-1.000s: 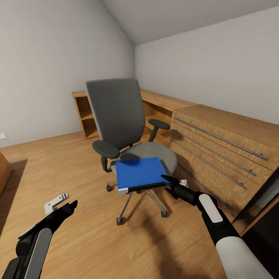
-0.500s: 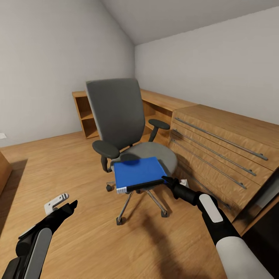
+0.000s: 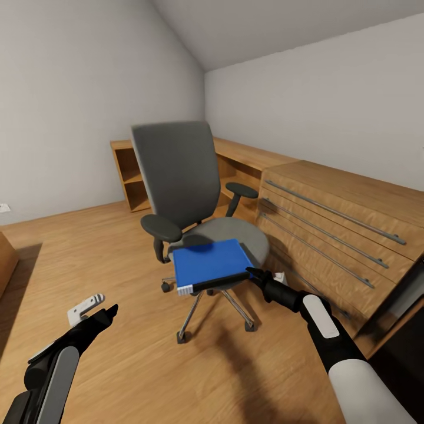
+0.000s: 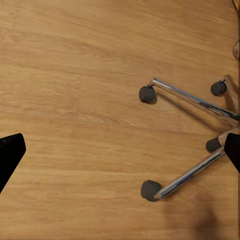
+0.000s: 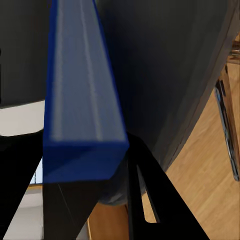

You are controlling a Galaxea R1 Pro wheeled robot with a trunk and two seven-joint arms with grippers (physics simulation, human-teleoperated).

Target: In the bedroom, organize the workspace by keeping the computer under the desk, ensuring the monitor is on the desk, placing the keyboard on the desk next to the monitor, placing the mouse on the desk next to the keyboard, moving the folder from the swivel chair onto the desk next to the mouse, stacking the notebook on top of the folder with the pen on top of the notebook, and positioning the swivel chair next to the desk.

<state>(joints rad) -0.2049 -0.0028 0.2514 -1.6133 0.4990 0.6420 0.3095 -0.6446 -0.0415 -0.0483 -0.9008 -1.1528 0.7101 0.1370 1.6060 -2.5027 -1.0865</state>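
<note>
Right pincer (image 3: 254, 272) grips folder (image 3: 209, 262) corner on swivel chair (image 3: 194, 203); lift level, left pincer (image 3: 109, 310) spread idle.

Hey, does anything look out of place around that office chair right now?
Yes. The blue folder lies on the swivel chair seat, overhanging its front edge, where a folder wouldn't normally sit. The right end effector is at its corner, fingers straddling the folder's edge in the right wrist view.
</note>
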